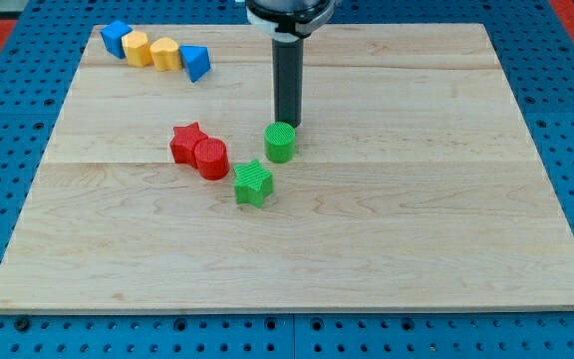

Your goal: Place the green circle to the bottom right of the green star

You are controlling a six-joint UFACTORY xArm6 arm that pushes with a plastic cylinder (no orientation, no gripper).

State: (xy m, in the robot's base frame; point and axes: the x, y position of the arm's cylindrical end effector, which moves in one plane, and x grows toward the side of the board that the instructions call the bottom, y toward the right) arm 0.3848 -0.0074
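The green circle [280, 142] is sitting near the middle of the wooden surface [446, 219], just above and slightly to the view's right of the green star [253, 183], the two close together but seemingly not quite touching. That is the wrong side for the job: it needs to be ending up below and to the right of the star, so it is going to have to travel around the star's right flank and downward. The rod is standing upright with my tip [289, 124] right behind the circle on its upper-right edge, touching it or very nearly so, which looks like a position for shoving it down the view. From there, though, a straight push risks driving the circle into the star, so I would guess the contact needs shifting toward the circle's upper left first. There is no gripper on this arm, so nothing is being held, only nudged. Just left of the star, a red star [186, 142] and a red cylinder [211, 158] are pressing against each other. Far off at the top left, a blue block [117, 38], two yellow blocks [150, 50] and a blue triangle [197, 63] are lining up in a row, well clear of the work.
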